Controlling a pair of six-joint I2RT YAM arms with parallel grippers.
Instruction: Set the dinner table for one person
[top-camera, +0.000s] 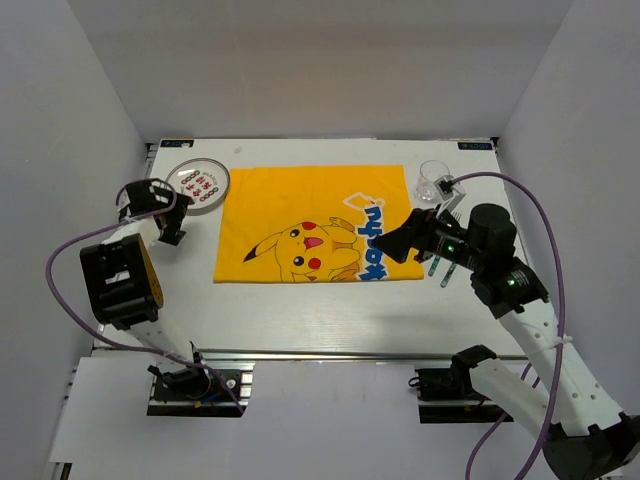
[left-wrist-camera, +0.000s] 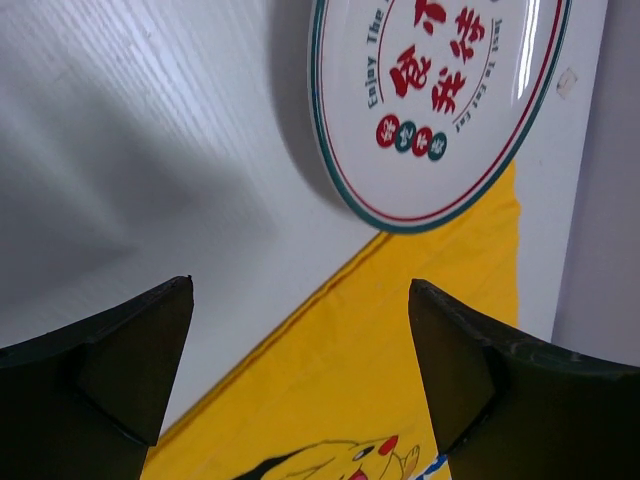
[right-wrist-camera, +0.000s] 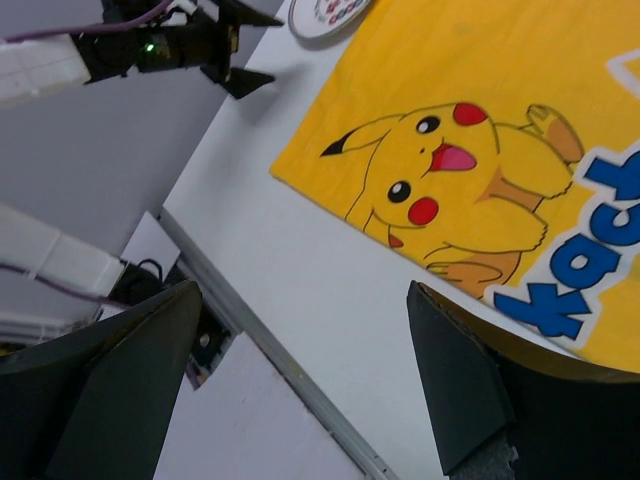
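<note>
**Glossy plate and clear glass are the weak spots**

Both tools are released and grip nothing. The left tool (left-wrist-camera: 300, 295) hangs with its jaws spread wide above the white worktop (top-camera: 300, 310). That worktop carries everything and runs from the front rail to the back wall.

Just ahead of the left tool lies the printed plate (left-wrist-camera: 440, 100), flat, at the far left. Its rim appears to overlap a corner of the yellow Pikachu cloth (top-camera: 310, 220). A flat, shiny plate offers only a thin edge, so a pinch there could slide off. Dragging it instead could ruck the cloth.

The right tool (right-wrist-camera: 300, 300), equally spread, hovers over the right side of the cloth. Beyond it, by the cloth's far right corner, stands a clear glass (top-camera: 432, 181), close to the right arm's wrist and cable. A careless swing could tip it, and its transparent wall makes a grasp easy to misjudge.

Several things are hard to read:
- Two slim teal pieces (top-camera: 445, 270) poke out from under the right arm. They are likely cutlery, but the arm covers most of them and I cannot say what kind.
- The left wrist view cuts off the plate's far side.
- Neither wrist view shows the glass.
- Whether the plate truly rests on the cloth or only touches its edge is not certain.
</note>
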